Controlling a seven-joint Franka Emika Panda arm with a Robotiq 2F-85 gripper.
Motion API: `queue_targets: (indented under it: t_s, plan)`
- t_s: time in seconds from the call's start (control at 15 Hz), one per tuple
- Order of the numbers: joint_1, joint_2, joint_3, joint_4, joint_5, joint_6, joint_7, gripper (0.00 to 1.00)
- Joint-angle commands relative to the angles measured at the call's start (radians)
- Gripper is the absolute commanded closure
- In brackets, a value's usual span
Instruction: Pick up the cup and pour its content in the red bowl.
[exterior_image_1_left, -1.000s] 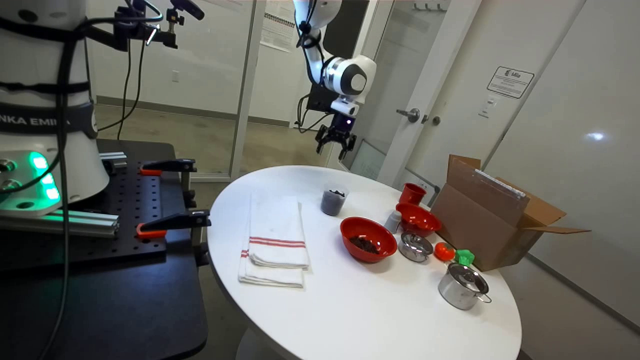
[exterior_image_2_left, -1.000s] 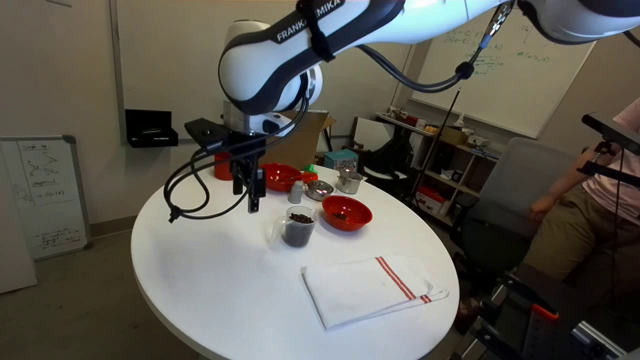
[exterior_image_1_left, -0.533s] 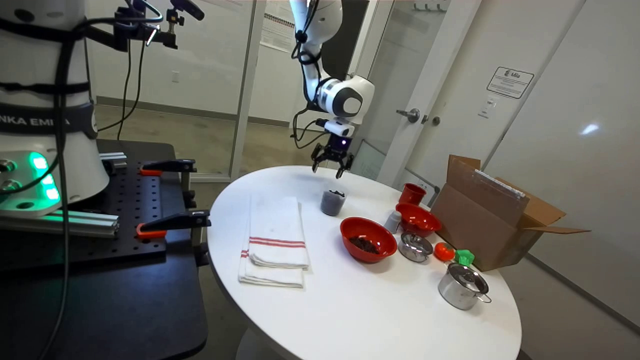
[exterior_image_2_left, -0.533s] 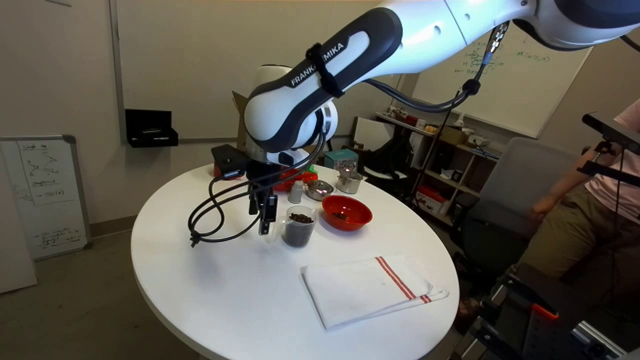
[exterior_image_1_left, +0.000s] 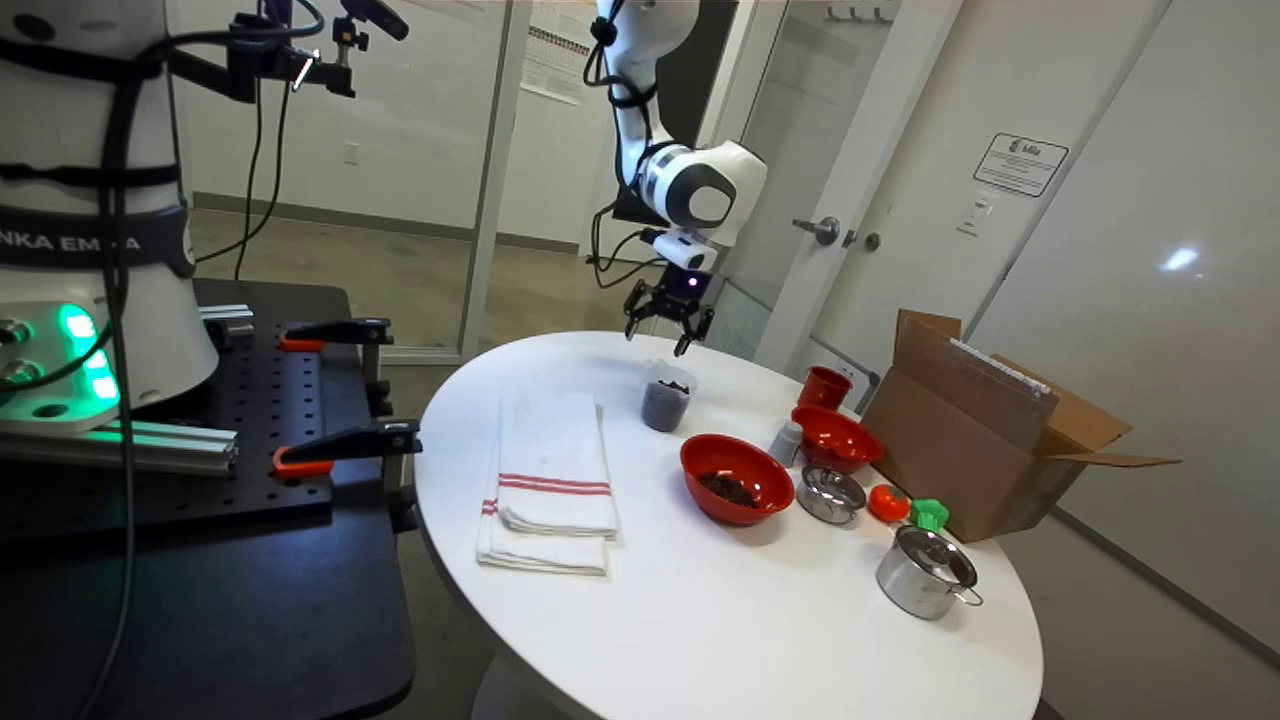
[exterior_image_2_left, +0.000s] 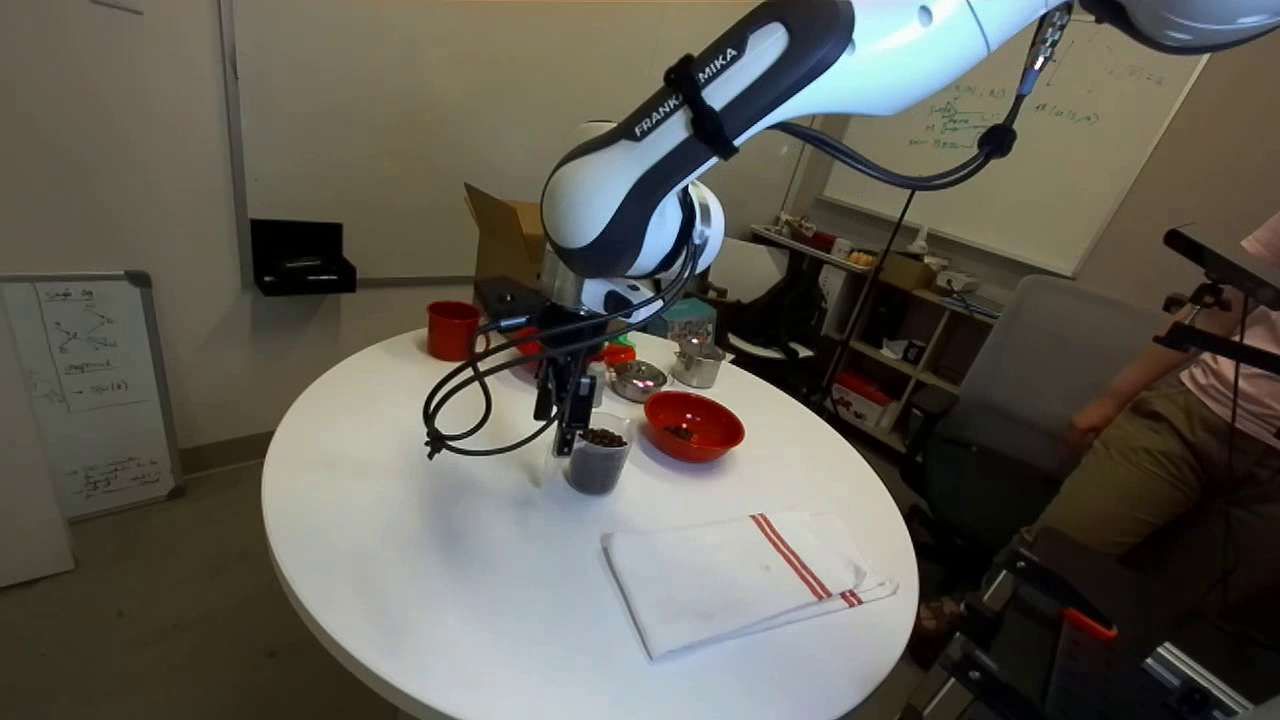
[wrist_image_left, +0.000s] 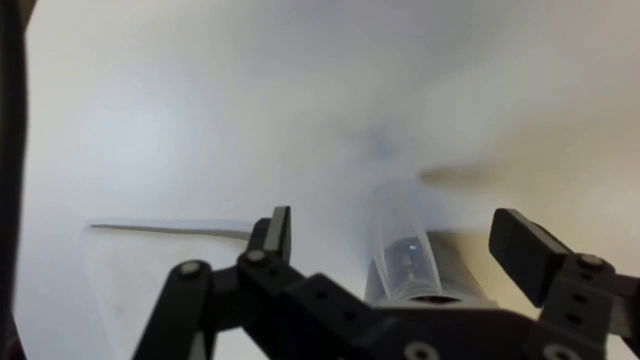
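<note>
Your gripper is released, jaws spread; the cup stands near it, showing between them in your wrist view, with the red bowl farther off.

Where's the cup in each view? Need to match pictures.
In an exterior view: cup just below centre, slightly right.
In an exterior view: cup below centre, slightly left.
Wrist view: cup low, right of centre, partly hidden by the gripper.
Landmark in all three: the white towel.
</note>
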Motion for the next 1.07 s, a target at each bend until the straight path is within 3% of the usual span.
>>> queue_targets:
  t_s: [0.0, 1.0]
  plan:
    - [-0.023, -0.069, 0.020, -0.085, 0.027, 0.003, -0.094, 0.00]
    - [0.003, -0.017, -0.045, -0.017, -0.028, -0.087, -0.163, 0.00]
